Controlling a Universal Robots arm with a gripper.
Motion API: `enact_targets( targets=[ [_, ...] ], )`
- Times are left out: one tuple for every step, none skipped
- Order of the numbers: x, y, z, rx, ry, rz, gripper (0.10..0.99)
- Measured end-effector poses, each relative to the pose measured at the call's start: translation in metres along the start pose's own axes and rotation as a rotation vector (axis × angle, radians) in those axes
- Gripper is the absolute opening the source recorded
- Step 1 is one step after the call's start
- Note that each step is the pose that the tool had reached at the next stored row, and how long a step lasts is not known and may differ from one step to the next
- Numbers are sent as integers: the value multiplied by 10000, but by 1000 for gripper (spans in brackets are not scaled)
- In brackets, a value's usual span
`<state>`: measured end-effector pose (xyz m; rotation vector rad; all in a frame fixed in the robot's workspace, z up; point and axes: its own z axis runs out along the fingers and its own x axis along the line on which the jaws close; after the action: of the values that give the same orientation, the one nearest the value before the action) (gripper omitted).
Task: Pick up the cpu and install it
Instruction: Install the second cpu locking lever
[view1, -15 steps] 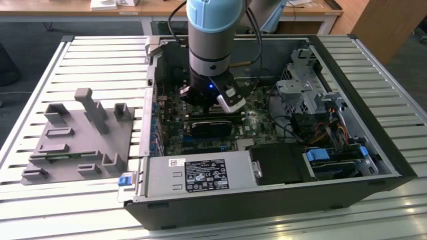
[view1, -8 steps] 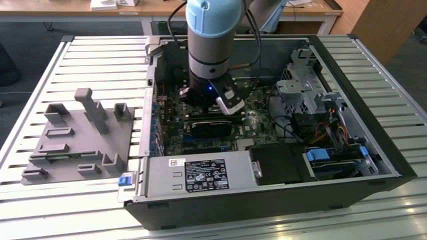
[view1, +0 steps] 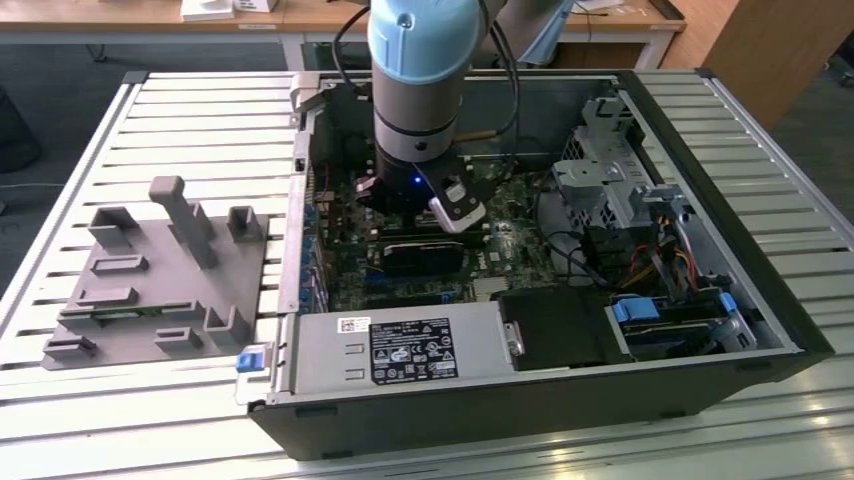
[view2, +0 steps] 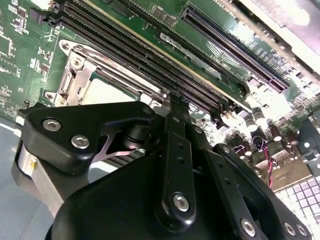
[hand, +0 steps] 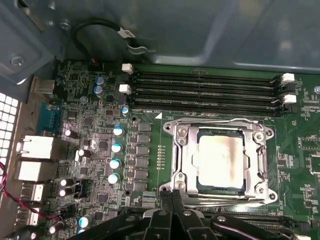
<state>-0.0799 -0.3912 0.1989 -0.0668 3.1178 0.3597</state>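
Observation:
The cpu (hand: 221, 162), a small silvery square chip, lies flat inside the metal socket frame (hand: 180, 160) on the green motherboard. In the second wrist view its pale top (view2: 107, 92) peeks out from behind the black gripper links. My gripper (hand: 173, 200) hovers just beside the socket's edge, its two black fingers pressed together and holding nothing. In the exterior view the arm reaches straight down into the open computer case (view1: 747, 300), and the gripper (view1: 416, 205) is low over the board.
Long black memory slots (hand: 205, 90) run beside the socket. The case holds a silver power supply (view1: 400, 350), a black block (view1: 561, 325) and a drive cage (view1: 601, 180) with cables. A grey plastic tray with posts (view1: 147, 280) stands on the slatted table at the exterior view's left.

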Motion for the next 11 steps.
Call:
enact_targets(
  targets=[
    [0,-1,4,-14,-1,0,106],
    [2,-1,7,-29,-2,1,106],
    [4,-2,10,-48,-2,-1,106],
    [5,-2,13,-69,-3,-2,106],
    [5,-3,17,-90,-5,0,106],
    [6,-4,20,-110,-6,0,106],
    [9,-5,23,-126,-7,0,106],
    [16,-5,25,-143,-6,-1,106],
    [27,-6,28,-161,-6,-1,106],
    [36,-6,31,-177,-7,0,106],
    [41,-6,36,-195,-8,0,106]
  ],
)
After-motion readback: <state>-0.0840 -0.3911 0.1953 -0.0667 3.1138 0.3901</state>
